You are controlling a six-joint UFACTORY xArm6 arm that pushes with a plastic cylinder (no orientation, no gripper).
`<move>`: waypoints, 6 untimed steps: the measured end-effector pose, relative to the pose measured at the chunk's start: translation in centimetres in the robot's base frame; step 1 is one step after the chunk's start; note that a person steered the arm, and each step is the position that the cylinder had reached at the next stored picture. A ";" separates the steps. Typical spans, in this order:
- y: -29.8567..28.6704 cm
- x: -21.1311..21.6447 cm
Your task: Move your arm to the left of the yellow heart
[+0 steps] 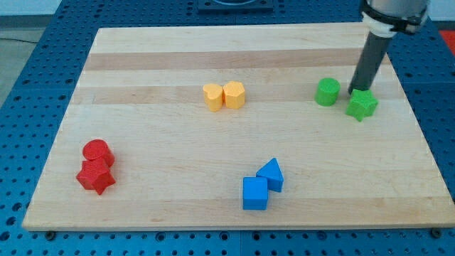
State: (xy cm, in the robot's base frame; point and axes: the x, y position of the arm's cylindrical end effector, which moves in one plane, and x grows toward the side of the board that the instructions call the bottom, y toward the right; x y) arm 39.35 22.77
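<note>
Two yellow blocks sit side by side at the board's upper middle. The left one (pixel 212 97) looks like the yellow heart; the right one (pixel 234 94) looks hexagonal. My tip (pixel 353 90) is far to the view's right of them, between the green cylinder (pixel 328 92) and the green star (pixel 362 105), close to the star's upper left edge.
A red cylinder (pixel 97 152) and a red star (pixel 95 177) sit at the lower left. A blue cube (pixel 255 193) and a blue triangle (pixel 271 173) sit at the lower middle. The wooden board (pixel 142 121) lies on a blue perforated table.
</note>
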 end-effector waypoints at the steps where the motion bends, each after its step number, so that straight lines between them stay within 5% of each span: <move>1: 7.1 3.6; 2: 3.3 10.5; 3: -9.8 11.7; 6: -32.2 2.2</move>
